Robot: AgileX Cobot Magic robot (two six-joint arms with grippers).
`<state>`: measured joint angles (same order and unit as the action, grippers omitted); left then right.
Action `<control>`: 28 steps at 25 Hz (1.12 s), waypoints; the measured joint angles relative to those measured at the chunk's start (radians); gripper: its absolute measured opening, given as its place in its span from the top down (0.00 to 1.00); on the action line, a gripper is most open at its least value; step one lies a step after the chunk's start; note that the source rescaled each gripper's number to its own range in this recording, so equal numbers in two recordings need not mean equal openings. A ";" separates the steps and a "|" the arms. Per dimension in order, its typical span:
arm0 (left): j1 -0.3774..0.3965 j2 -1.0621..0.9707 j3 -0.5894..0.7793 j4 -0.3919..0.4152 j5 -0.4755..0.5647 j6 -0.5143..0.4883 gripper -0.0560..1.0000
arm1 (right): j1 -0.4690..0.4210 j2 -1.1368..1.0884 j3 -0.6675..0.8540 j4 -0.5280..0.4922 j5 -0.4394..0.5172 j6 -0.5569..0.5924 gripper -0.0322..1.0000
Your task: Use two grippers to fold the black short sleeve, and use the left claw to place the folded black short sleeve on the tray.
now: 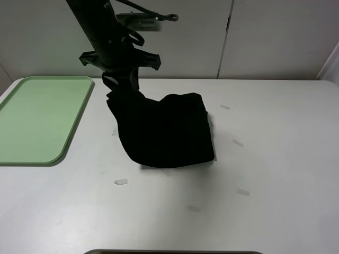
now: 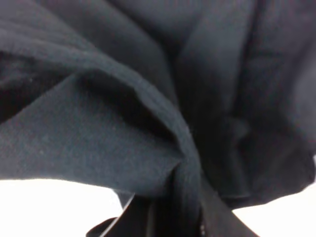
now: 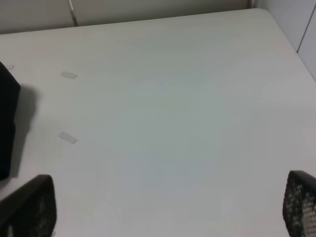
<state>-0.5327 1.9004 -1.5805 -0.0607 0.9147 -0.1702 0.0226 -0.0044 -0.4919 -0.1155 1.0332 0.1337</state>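
Here the left gripper (image 1: 122, 83) is clamped on the black short sleeve (image 1: 167, 132), its jaws pressed together on a bunched fold at the shirt's far left corner; that corner is drawn up off the white table (image 1: 275, 159) into a narrow neck, while the rest of the garment slumps below it in a folded heap; the heap's near and right edges rest on the tabletop, about the middle of the scene. In the left wrist view dark fabric fills almost everything, its creases running down into the fingers (image 2: 143, 224).

The pale green tray (image 1: 37, 119) lies flat along the left side of the table, apart from the shirt.

The right gripper (image 3: 168, 197) is outside the high view; its own camera shows two mesh-textured fingers (image 3: 300, 202) standing wide apart above the table to the right of the shirt, holding nothing; only the shirt's right edge shows at the side of that picture. Small strips of clear tape (image 1: 238, 143) lie scattered on the table around the garment.
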 joint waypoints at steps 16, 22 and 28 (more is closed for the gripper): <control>-0.199 0.159 -0.067 -0.005 -0.142 0.004 0.86 | 0.000 0.000 0.000 0.000 0.000 0.000 0.00; -0.229 0.287 -0.194 -0.040 -0.145 0.004 0.86 | 0.000 0.000 0.000 0.000 0.000 0.000 0.00; -0.230 0.378 -0.262 -0.115 -0.165 0.037 0.78 | 0.000 0.000 0.000 0.000 0.000 0.000 0.00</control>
<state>-0.7629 2.2786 -1.8428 -0.1760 0.7501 -0.1334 0.0226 -0.0044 -0.4919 -0.1155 1.0332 0.1337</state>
